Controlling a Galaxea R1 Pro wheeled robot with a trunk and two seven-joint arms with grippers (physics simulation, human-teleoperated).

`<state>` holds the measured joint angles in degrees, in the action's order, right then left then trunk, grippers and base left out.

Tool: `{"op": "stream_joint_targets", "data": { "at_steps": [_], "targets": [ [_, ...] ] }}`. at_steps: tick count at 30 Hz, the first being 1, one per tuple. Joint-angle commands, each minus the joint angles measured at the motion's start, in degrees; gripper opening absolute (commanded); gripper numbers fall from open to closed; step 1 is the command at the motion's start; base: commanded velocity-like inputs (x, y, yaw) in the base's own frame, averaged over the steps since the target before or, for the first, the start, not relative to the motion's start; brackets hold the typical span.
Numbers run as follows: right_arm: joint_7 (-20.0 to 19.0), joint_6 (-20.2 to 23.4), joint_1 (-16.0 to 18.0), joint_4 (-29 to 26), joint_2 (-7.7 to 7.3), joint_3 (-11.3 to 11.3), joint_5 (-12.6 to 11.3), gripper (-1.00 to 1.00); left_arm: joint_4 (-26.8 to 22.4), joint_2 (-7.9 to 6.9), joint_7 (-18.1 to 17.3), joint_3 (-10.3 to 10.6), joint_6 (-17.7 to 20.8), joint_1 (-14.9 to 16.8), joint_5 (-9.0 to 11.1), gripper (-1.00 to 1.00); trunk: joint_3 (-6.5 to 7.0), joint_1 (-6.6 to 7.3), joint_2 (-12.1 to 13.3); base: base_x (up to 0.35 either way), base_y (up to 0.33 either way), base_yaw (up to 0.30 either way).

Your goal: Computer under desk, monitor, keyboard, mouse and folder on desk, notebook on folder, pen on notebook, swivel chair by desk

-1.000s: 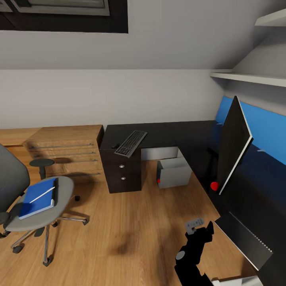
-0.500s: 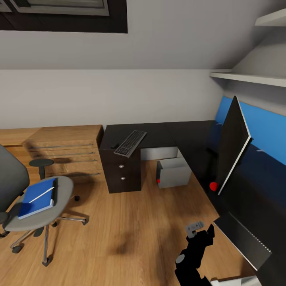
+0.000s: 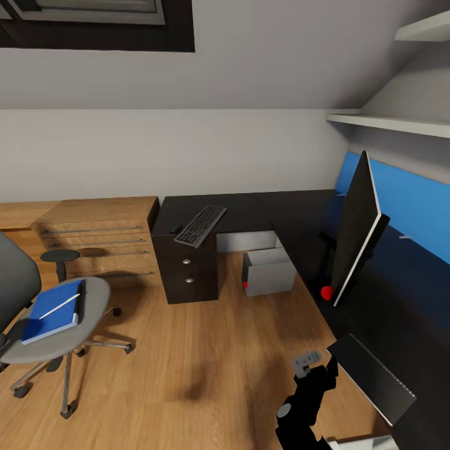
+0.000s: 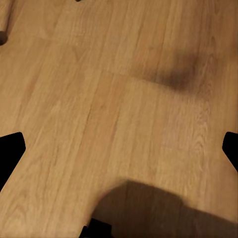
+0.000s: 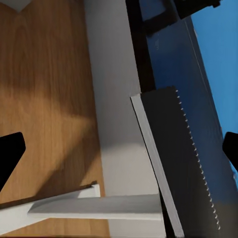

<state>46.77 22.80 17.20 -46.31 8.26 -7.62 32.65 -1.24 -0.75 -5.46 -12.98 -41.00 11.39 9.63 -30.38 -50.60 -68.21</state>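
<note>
Bedroom workspace, head view.
Folder (image 3: pixel 51 312) (pen (image 3: pixel 57 306) atop) lies on swivel chair (image 3: pixel 47 325); keyboard (image 3: pixel 200 225) on desk (image 3: pixel 250 209); both grippers' fingers spread apart.

One bench (image 3: pixel 250 209), black, L-shaped. One monitor (image 3: pixel 356 228). One keyboard (image 3: pixel 200 225). One computer (image 3: pixel 269 270) (grey tower, under bench). One swivel chair (image 3: pixel 56 325). One folder (image 3: pixel 51 311), blue; one pen (image 3: pixel 59 306) on it. One notebook (image 3: pixel 374 375). One wooden drawer chest (image 3: pixel 100 240), four drawers. Two drawers in bench unit. Two wall shelves (image 3: pixel 390 122).
</note>
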Motion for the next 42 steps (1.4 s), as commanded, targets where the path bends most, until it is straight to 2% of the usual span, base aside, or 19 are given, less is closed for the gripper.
{"op": "stream_joint_targets", "data": {
  "at_steps": [1, 33, 42],
  "targets": [
    [0.1, 0.5, 0.0, 0.2, 0.01, 0.0, 0.4, 1.0, 0.1, 0.0, -0.6, -0.1, -0.1, 0.0, 0.6, 1.0, -0.05, 0.0, 0.0, 0.0, -0.011, 0.0],
    [0.0, 0.4, 0.0, 2.8, -1.21, 0.0, 0.4, 1.0, 0.0, 0.09, -0.4, -0.1, -0.3, 0.0, 0.5, 1.0, -0.05, 0.0, 0.0, 0.0, -0.001, 0.0],
    [0.0, 0.4, 0.0, 2.8, -1.3, 0.0, 0.4, 1.0, 0.0, 0.28, -0.3, -0.1, -0.3, 0.0, 0.5, 1.0, -1.67, -1.98, -3.6, 0.0, 0.0, 0.0]
  ]
}}
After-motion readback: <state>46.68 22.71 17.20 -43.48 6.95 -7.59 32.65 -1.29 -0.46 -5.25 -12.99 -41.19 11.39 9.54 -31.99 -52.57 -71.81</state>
